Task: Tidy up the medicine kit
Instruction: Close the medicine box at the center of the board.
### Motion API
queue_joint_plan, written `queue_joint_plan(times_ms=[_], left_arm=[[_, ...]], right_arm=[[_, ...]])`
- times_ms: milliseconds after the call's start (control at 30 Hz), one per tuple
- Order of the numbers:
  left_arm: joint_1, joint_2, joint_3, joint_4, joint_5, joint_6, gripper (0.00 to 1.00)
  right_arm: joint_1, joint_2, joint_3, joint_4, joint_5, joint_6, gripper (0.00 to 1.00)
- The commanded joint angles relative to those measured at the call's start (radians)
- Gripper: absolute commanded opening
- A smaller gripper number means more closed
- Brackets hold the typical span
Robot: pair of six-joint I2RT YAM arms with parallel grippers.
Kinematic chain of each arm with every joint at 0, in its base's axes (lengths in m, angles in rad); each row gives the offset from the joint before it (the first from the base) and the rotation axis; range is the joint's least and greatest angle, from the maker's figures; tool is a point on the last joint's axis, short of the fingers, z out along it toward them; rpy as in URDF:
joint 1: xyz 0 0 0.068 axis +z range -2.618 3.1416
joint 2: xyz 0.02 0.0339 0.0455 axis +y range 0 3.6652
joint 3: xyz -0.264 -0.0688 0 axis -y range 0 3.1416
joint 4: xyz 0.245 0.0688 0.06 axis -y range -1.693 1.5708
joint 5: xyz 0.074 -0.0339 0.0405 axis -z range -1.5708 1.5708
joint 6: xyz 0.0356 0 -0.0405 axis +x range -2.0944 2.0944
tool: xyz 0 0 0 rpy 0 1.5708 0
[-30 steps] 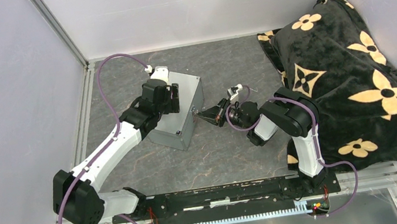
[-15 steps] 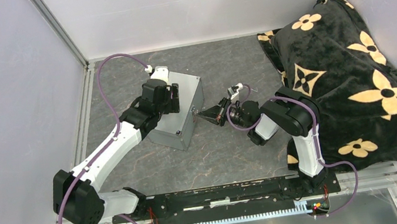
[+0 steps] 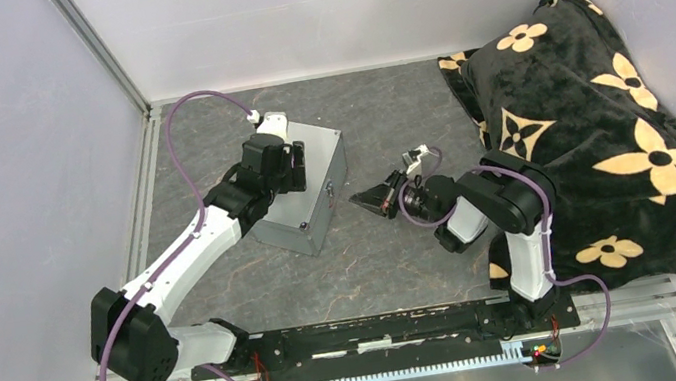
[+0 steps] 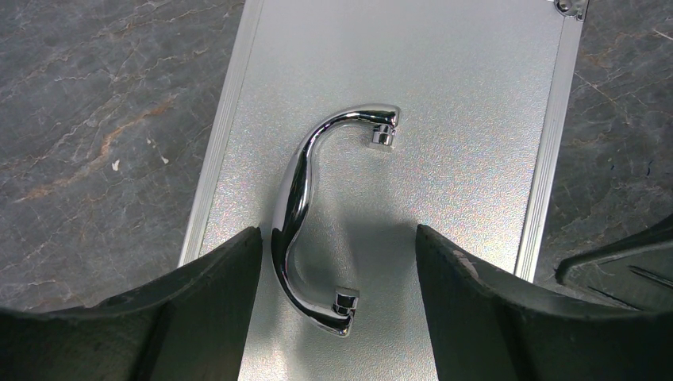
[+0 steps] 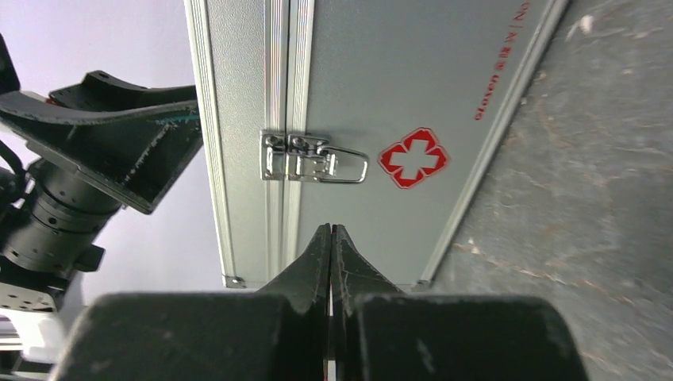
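Observation:
The medicine kit [image 3: 316, 151], a silver-grey metal case, stands shut left of the table's middle. My left gripper [image 3: 295, 168] hovers over its lid. In the left wrist view the lid [image 4: 413, 87] fills the middle, and the chrome handle [image 4: 295, 214] lies between the open jaws of the left gripper [image 4: 339, 238], close to the left finger [image 4: 214, 302]. My right gripper [image 3: 363, 199] is shut on nothing and points at the kit's front from a short gap. The right wrist view shows the latch [image 5: 313, 156] fastened and a red cross sticker [image 5: 413, 157] just beyond the right gripper [image 5: 331, 230].
A black blanket with beige flowers [image 3: 598, 131] covers a bulky heap at the right, close behind the right arm. White walls and metal rails [image 3: 145, 179] bound the grey marbled tabletop [image 3: 372, 105] at the left and the back.
My right gripper has drawn back to the right, away from the kit's front. The left arm and the kit have not moved.

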Motion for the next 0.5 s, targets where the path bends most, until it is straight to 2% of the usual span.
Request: queue_joint_plan(times_ms=[0, 167, 300, 467], left_arm=[[0.003, 0.05, -0.032, -0.154, 0.03, 0.023, 0.77], [0.003, 0.039, -0.032, -0.155, 0.023, 0.021, 0.76], [0.003, -0.037, -0.041, -0.131, 0.01, 0.005, 0.76], [0.003, -0.203, -0.032, -0.126, -0.029, -0.086, 0.78]], right_arm=[[-0.024, -0.091, -0.06, 0.196, -0.005, -0.14, 0.0], [-0.035, -0.21, -0.068, -0.048, -0.026, -0.335, 0.01], [-0.038, -0.339, -0.016, -0.417, -0.012, -0.559, 0.03], [-0.055, -0.463, 0.137, -0.86, 0.044, -0.85, 0.07]])
